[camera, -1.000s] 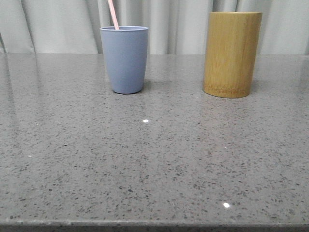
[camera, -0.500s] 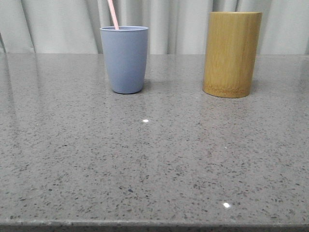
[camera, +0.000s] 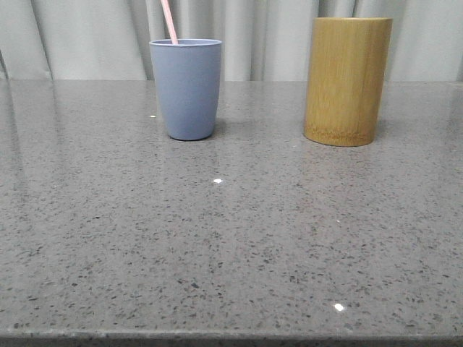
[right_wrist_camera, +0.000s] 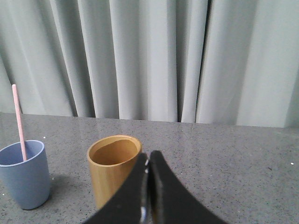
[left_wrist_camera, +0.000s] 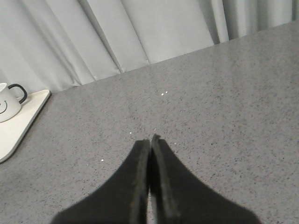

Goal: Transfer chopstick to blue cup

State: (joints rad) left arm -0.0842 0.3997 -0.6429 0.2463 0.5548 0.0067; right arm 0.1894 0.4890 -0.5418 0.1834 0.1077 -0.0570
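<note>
Both end effectors, left (left_wrist_camera: 149,142) and right (right_wrist_camera: 148,161), are clenched empty; beyond the right one, a chopstick (right_wrist_camera: 19,122) stands in the cup (right_wrist_camera: 24,173).

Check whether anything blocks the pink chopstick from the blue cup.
Nothing visible does: the chopstick already stands inside the blue cup. The bamboo holder looks empty, and the right gripper is shut on nothing.

A tan bamboo holder (camera: 348,81) stood upright at the upper right of the speckled grey countertop (camera: 231,246) — pale curtains (camera: 87,36) hung behind. At the left edge of the left wrist view, a white mug (left_wrist_camera: 8,101) sat on a cream tray (left_wrist_camera: 21,123).
</note>
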